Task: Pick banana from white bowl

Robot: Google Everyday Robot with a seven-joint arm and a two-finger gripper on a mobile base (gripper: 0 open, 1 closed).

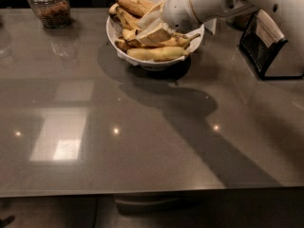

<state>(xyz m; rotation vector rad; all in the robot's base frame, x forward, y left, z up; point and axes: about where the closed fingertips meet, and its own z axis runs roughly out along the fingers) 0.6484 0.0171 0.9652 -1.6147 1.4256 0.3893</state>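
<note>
Down in the ribbed white bowl at the grey tabletop's far edge, our white end effector, grip state we cannot tell, is at the light, soft, curved yellow banana; we'd clamp it mid-body, gently.

I think I am working in a kitchen or a snack corner. I see a long, shiny grey counter. At the top of the frame sits a white bowl full of bananas. A glass jar of brown food stands at the upper left, and a black holder at the upper right. My gripper is over the bowl.
</note>
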